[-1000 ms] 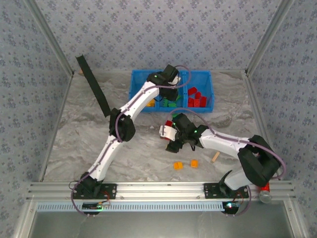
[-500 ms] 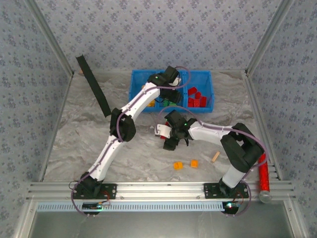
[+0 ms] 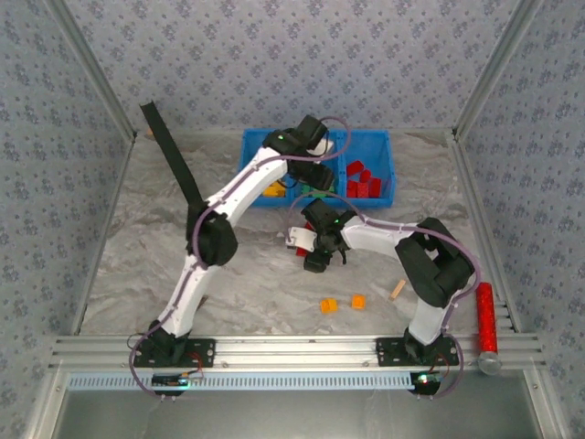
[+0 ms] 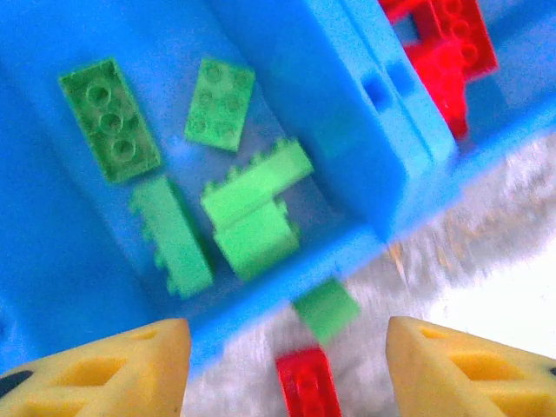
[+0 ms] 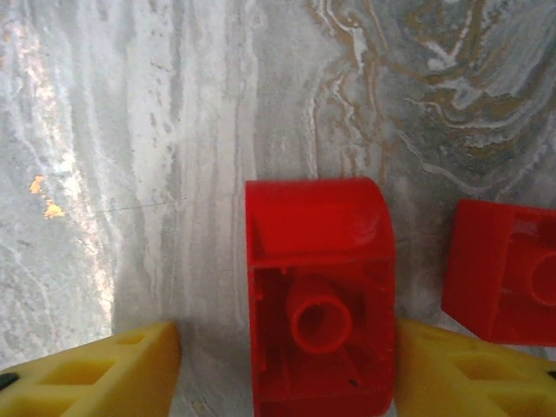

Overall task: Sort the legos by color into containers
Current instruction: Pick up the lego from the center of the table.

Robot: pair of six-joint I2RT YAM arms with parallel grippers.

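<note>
Right gripper (image 5: 291, 369), seen from its wrist camera, points straight down at the table with its yellow fingers (image 5: 95, 378) parted on either side of a red plastic brick (image 5: 317, 287). This brick lies upside down, its hollow underside and centre tube facing up. The finger at the right of that view looks to touch the brick's side, while a strip of bare surface separates the other finger from it, so nothing is clamped. Just beside it, not touching, lies a second red brick (image 5: 508, 269). Both rest on the grey marbled tabletop (image 5: 130, 130). Left gripper (image 4: 287, 369) hovers over the near wall of the bright blue plastic tray (image 4: 347, 95), fingers spread wide and holding nothing. Beneath it, the tray's middle compartment holds five green bricks (image 4: 248, 204), and the compartment to the right holds red bricks (image 4: 443, 43). On the table just outside the near wall lie a loose green brick (image 4: 326, 308) and, slightly nearer, a loose red brick (image 4: 308, 387). From above, a yellow brick (image 3: 274, 189) sits in the left compartment. Two orange bricks (image 3: 327, 305) lie near each other towards the arm bases, well apart from the tray. A tan wooden piece (image 3: 397, 290) lies to their right, and a long red cylinder (image 3: 484, 315) rests by the right edge. A black strip (image 3: 174, 160) leans at the far left.
</note>
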